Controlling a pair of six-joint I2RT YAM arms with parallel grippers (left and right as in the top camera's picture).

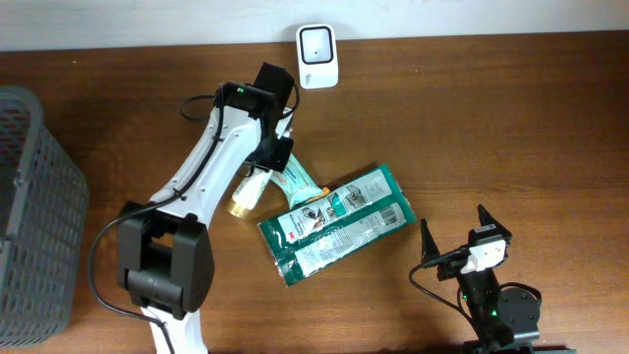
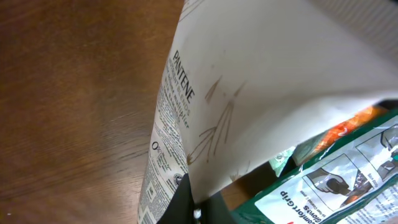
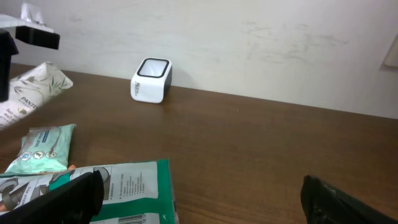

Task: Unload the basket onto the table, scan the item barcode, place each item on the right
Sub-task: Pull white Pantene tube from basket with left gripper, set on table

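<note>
Tube grabbed, scan not done yet.
Left gripper [image 1: 278, 155] is clamped on the Pantene tube [image 1: 253, 190], which is lifted near the scanner [image 1: 317, 56] but not facing its window. Right gripper [image 1: 453, 220] is wide open and empty. Left to do, I'd say: present the barcode.

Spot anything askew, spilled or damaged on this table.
Nothing spilled or visibly damaged. The Pantene tube, in the left gripper, slants with its cap away from the scanner; the green glove packet lies askew.
</note>
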